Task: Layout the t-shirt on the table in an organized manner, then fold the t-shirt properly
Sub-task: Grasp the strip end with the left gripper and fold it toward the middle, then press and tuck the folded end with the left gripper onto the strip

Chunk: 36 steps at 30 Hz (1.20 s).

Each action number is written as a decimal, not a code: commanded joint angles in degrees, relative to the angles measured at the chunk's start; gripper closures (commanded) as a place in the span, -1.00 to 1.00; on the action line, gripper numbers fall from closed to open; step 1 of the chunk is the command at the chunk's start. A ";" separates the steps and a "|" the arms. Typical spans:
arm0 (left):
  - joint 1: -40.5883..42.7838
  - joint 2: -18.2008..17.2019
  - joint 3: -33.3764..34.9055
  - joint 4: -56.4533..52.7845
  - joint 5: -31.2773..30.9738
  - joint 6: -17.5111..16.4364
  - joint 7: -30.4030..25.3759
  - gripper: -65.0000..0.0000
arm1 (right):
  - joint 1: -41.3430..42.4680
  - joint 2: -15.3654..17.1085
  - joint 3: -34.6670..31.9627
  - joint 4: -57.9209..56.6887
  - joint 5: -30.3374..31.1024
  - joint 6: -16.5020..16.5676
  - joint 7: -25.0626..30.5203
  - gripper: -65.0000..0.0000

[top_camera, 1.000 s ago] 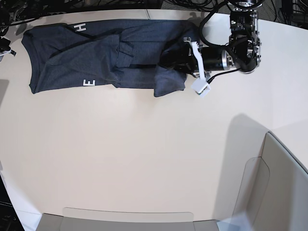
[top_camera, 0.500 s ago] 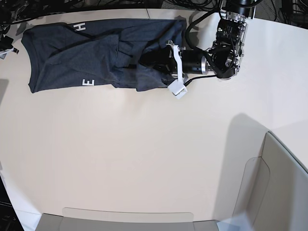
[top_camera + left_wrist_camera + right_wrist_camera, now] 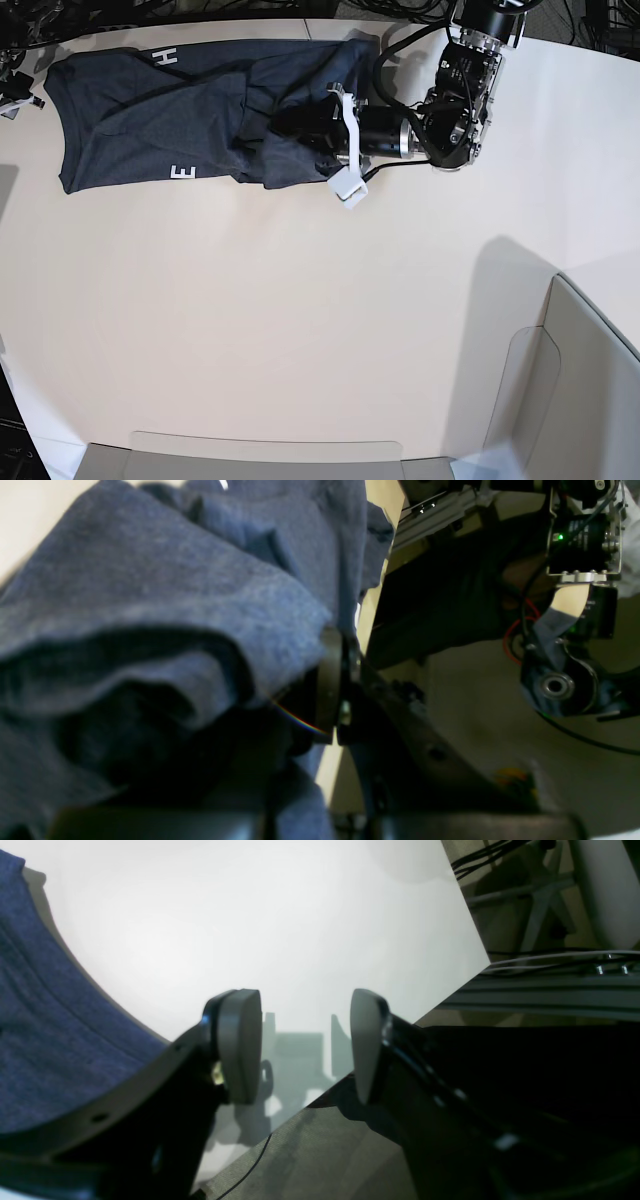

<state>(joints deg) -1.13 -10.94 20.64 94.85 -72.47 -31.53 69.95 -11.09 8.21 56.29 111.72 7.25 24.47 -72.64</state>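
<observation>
Folding is unfinished: the t-shirt (image 3: 170,115) lies rumpled along the table's (image 3: 300,320) far edge, one edge pinched by the left gripper (image 3: 300,125); the right gripper (image 3: 305,1040) is spread, empty.

Black cables (image 3: 250,8) tangle beyond the table's far edge.
</observation>
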 commanded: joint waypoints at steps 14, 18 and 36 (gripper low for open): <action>-0.85 1.14 0.06 -0.47 -1.95 -0.25 -1.43 0.11 | 0.06 0.19 0.19 0.94 -0.26 0.28 0.60 0.11; -1.12 1.14 0.06 -0.30 -2.30 -0.25 -1.16 0.13 | 0.15 0.10 -0.07 0.94 -0.26 0.37 0.60 0.11; 6.80 -3.70 -18.23 7.09 5.70 4.50 -0.55 0.99 | 0.24 -0.34 -0.25 -1.70 -0.17 0.45 3.32 0.11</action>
<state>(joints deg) 6.13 -14.33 2.61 100.92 -64.60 -26.59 70.43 -10.81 7.25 55.92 109.36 7.38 24.60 -69.91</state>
